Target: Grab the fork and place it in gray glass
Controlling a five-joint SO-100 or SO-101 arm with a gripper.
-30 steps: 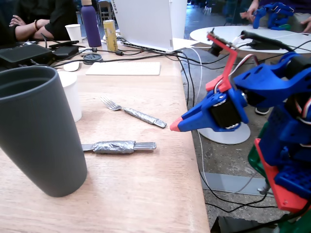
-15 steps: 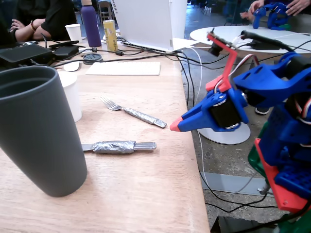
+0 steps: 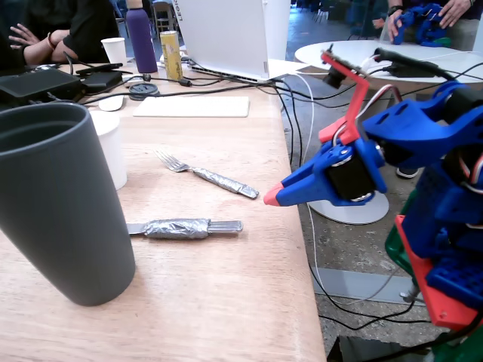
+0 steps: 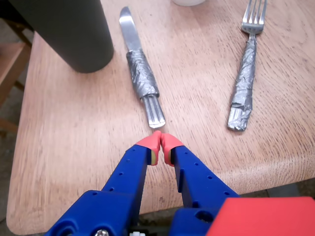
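Observation:
The fork (image 3: 204, 174) lies flat on the wooden table, tines to the far left, its handle wrapped in crinkled silver tape; in the wrist view the fork (image 4: 244, 78) is at the upper right. The gray glass (image 3: 59, 204) stands upright at the near left, and the wrist view shows the gray glass (image 4: 74, 32) at top left. My blue gripper (image 3: 270, 197) with red tips hovers over the table's right edge, shut with nothing in it. In the wrist view my gripper (image 4: 161, 139) points at the end of the knife, left of the fork's handle.
A tape-wrapped knife (image 3: 183, 228) lies between fork and glass. A white cup (image 3: 110, 153) stands behind the glass. A laptop (image 3: 226, 34), purple bottle (image 3: 141, 38), can (image 3: 171, 54), cables and people's arms fill the far end. The table edge (image 3: 298, 226) drops off at right.

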